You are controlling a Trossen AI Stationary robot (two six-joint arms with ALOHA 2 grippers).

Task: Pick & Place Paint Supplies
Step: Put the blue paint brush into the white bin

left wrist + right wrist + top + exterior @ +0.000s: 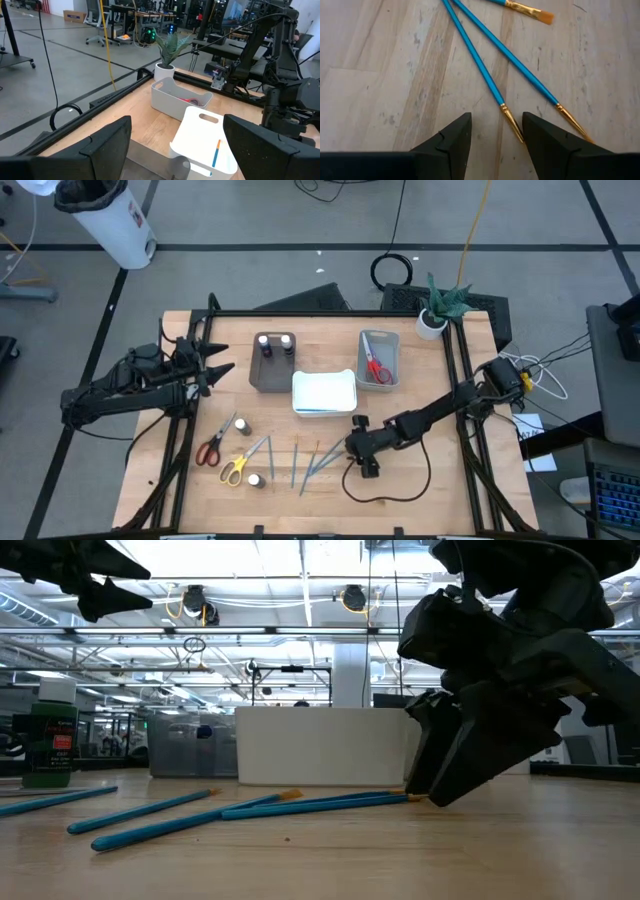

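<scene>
Right gripper (493, 134): fingers partly open, straddling a brush (479, 70) tip on the table (420, 480). Left gripper (222, 365): fingers wide, empty, near dark tray (272, 376).

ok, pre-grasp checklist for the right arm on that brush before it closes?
1. Right end effector down at table level over the blue brushes: ok.
2. Fingers open, nothing held: ok.
3. Target brush tip sits in the gap between the fingers: ok.
4. Second brush outside the gap: ok, but close beside one finger.
5. White tray has free room; one brush already in it: ok.
6. Left end effector open, parked near the grey tray, clear of the brushes: ok.
</scene>
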